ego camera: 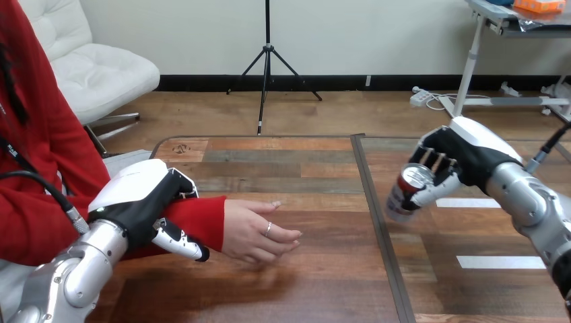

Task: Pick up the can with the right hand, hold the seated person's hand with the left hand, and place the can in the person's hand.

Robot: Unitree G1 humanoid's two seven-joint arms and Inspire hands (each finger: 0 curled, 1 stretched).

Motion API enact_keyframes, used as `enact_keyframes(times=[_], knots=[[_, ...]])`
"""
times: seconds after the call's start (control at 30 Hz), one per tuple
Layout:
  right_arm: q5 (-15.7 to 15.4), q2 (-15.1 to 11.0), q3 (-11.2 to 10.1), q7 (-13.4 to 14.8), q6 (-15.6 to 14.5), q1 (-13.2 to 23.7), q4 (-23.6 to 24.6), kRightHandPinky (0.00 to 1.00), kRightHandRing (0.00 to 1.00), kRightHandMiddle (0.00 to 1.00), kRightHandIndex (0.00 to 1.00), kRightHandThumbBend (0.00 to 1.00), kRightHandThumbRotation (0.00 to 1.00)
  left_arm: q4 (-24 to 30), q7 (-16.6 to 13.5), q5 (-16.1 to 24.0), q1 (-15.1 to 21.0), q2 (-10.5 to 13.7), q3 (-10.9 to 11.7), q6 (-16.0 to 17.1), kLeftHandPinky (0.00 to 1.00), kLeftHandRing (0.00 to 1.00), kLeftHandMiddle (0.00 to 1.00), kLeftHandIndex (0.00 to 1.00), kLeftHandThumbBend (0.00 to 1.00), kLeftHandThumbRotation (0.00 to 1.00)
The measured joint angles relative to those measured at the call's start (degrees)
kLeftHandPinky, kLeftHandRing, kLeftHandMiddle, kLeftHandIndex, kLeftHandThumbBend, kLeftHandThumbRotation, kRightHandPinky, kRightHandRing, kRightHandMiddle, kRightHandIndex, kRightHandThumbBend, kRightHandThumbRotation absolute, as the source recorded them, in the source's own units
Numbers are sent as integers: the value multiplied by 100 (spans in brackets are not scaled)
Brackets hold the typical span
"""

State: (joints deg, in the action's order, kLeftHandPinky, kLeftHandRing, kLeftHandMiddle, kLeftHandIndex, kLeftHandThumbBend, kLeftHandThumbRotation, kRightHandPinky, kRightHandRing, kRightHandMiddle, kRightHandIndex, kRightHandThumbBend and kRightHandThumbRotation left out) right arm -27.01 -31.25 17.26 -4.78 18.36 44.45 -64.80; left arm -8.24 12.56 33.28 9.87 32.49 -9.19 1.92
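A red and silver can hangs tilted above the table right of centre, with my right hand shut round it from the right. The person's hand reaches in from the left and rests over the table, fingers loosely pointing right. My left hand sits on the person's red-sleeved wrist, its fingers and thumb curled round the sleeve. The can is well apart from the person's hand, to its right and a little higher.
The wooden table has a dark seam running front to back between the person's hand and the can. Two white tape strips lie on the right part of the table.
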Motion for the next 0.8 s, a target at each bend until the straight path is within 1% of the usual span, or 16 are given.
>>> enact_keyframes(times=[0.4, 0.8], knots=[[0, 107, 1, -70, -12, 0, 291, 38, 42, 47, 47, 74, 0, -4, -35, 15, 1, -108, 0, -35, 22, 27, 35, 36, 84, 0], [0, 269, 2, -167, -14, 0, 568, 37, 41, 46, 45, 74, 0, -4, -35, 67, 22, -289, -4, -177, 22, 28, 36, 37, 81, 0]])
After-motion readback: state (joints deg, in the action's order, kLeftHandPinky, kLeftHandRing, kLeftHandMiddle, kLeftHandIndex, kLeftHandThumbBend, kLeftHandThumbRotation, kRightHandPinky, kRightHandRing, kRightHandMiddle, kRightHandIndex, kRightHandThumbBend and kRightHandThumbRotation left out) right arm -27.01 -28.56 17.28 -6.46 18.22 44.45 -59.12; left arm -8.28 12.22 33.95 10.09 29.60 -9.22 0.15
